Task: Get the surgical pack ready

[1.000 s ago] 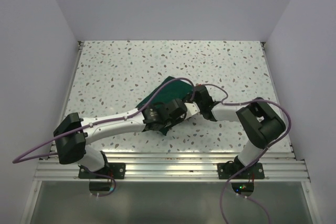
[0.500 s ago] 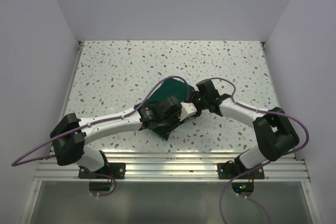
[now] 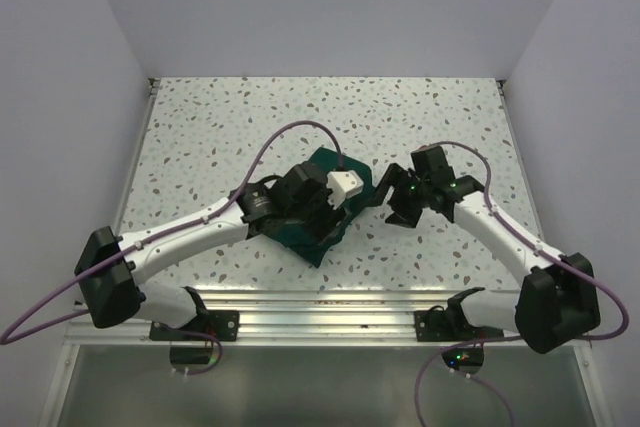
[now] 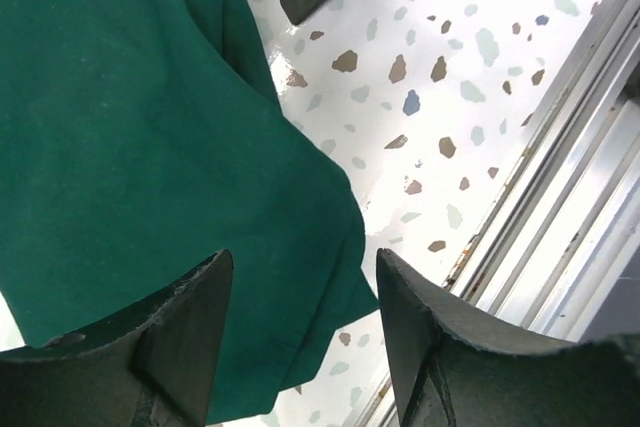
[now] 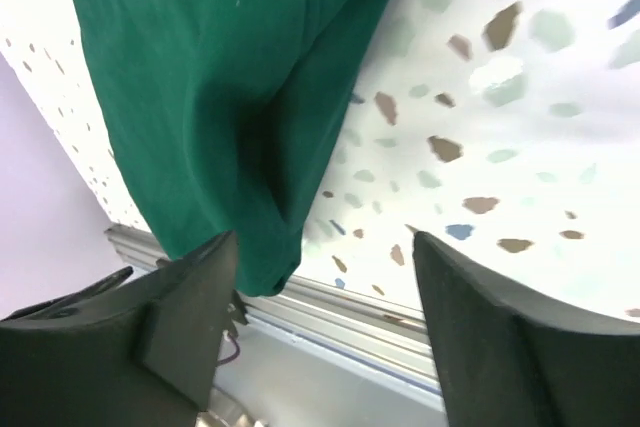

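The surgical pack (image 3: 318, 240) is a folded dark green cloth bundle lying in the middle of the speckled table, partly hidden by my left wrist. My left gripper (image 3: 332, 213) hovers over it, open. In the left wrist view the green cloth (image 4: 150, 137) fills the left side, and my left gripper (image 4: 305, 292) has nothing between its fingers. My right gripper (image 3: 394, 203) stands just right of the bundle, open and off it. In the right wrist view the pack (image 5: 220, 77) hangs in the upper left, and my right gripper (image 5: 325, 252) is empty. No tray, instruments or gauze show.
The speckled table (image 3: 220, 137) is walled at the left, back and right. An aluminium rail (image 3: 330, 312) runs along its near edge, seen too as the rail (image 4: 560, 217) in the left wrist view. Purple cables loop over both arms.
Both grippers went from shut to open, letting go of the cloth. My right arm drew back to the right, off the bundle. My left wrist shifted slightly up and left over it.
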You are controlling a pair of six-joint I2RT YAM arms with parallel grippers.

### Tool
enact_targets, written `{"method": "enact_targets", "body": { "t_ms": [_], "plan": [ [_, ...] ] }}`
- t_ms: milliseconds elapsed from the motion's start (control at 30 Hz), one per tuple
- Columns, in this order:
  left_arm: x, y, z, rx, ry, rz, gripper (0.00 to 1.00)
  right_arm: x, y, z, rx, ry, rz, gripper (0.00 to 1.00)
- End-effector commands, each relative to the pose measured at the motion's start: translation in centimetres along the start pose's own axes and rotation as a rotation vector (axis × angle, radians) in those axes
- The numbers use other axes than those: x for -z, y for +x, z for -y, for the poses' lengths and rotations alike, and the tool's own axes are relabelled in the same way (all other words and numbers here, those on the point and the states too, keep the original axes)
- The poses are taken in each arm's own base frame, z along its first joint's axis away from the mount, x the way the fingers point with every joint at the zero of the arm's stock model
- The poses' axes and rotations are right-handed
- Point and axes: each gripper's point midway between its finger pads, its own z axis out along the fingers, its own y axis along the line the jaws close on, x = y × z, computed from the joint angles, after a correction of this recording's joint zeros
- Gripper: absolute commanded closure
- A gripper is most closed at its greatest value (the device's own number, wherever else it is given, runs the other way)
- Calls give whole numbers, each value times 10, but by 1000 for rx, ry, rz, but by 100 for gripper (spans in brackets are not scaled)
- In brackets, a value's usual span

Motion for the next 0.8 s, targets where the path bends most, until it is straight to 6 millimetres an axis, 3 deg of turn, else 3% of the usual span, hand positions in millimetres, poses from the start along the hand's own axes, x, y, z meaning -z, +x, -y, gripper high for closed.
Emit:
{"method": "enact_targets", "body": {
  "t_ms": [0,133,200,333,567,767],
  "plan": [
    [3,-22,8,55,31,55,36,17,-12,-9,59,-26,19,22],
    [-11,-22,-3,91,-33,47,35,0,-29,-34,59,-59,-23,16],
    [-20,-23,-6,96,-54,40,24,-8,-34,-44,21,-77,-37,16],
    [-31,-26,-14,99,-149,40,23,-22,-51,-56,-62,-75,-15,16],
    [-53,-11,-2,50,-249,-23,24,-50,-54,-58,-165,-64,-63,21],
    [-60,15,-13,35,-349,-98,28,-61,-52,-51,-187,-57,-68,26]
  ]
}}
